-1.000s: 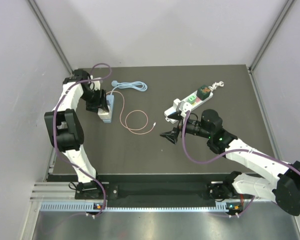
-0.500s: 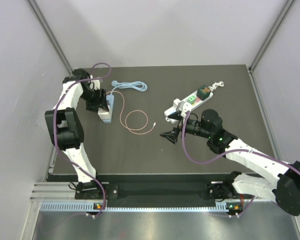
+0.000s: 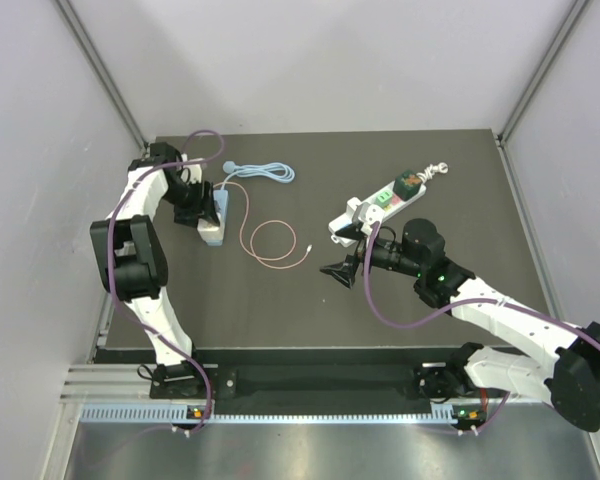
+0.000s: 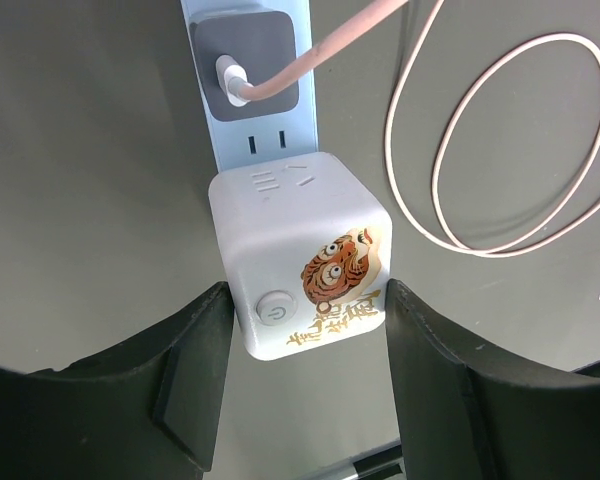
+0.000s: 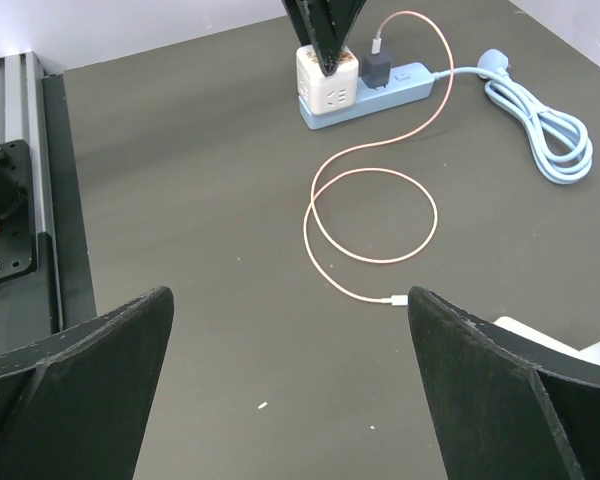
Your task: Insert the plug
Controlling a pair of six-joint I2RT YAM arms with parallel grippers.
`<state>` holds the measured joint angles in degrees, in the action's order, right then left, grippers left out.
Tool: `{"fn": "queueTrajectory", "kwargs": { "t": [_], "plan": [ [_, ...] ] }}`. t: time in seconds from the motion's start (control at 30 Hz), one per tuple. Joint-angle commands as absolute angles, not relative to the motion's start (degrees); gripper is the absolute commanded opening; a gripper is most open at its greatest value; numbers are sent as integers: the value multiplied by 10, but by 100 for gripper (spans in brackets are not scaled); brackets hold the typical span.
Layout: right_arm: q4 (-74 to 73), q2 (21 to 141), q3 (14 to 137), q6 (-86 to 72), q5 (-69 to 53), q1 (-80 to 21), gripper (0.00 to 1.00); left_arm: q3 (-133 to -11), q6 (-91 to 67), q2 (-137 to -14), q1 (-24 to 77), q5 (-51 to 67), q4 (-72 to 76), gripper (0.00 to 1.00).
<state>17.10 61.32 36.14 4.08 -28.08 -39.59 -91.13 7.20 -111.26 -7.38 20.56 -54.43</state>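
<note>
Spread to full width on the right gripper (image 5: 300, 400), jaws holding nothing, well above the dark mat (image 3: 280, 300) near its middle. Right arm stretched from its base at the near right, forearm slanting up and left, wrist aimed left toward the far-left corner.

Farther back, closed on the cube plug (image 4: 300, 250): left gripper (image 4: 307, 292), 1 finger pressed against each side of the white cube. Left arm raised from the near left, folded at the elbow, wrist pointing down.

On the cube: a cartoon tiger print (image 4: 345, 270) with gold characters beneath, too stylised to read, and a round button bearing a power symbol (image 4: 271, 310).

Cube resting on the near end of the blue power strip (image 4: 270, 148); depth of seating not clear. Just beyond it, free socket slots, then a dark charger (image 4: 245, 40) with a pink cable (image 4: 325, 55) looping out over the mat between the 2 grippers.

Strip close to the mat's left edge and the left wall (image 3: 40, 150). Blue cord (image 5: 550, 130) coiled toward the back. Off to the right, well apart, a white power strip (image 3: 375, 208).
</note>
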Motion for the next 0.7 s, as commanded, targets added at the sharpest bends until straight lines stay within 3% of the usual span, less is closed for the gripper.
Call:
{"fn": "queueTrajectory", "kwargs": {
  "t": [0.0, 0.1, 0.23, 0.3, 0.33, 0.43, 0.67],
  "plan": [
    [185, 608, 383, 51, -278, -395, 100, -869, 88, -1172, -70, 151, -513, 4],
    [185, 609, 384, 51, -279, -395, 100, -874, 88, -1139, -69, 147, -513, 25],
    [174, 609, 394, 49, -279, -395, 100, -906, 81, -1100, -70, 144, -526, 39],
    [163, 603, 399, 48, -278, -395, 100, -932, 77, -1088, -69, 164, -538, 57],
    [161, 601, 400, 48, -274, -395, 100, -939, 75, -1082, -69, 171, -538, 75],
    [169, 578, 385, 40, -252, -396, 100, -962, 64, -1058, -66, 180, -526, 97],
    [106, 574, 416, -25, -156, -396, 100, -989, 16, -1015, -64, 159, -490, 98]
  ]
}}
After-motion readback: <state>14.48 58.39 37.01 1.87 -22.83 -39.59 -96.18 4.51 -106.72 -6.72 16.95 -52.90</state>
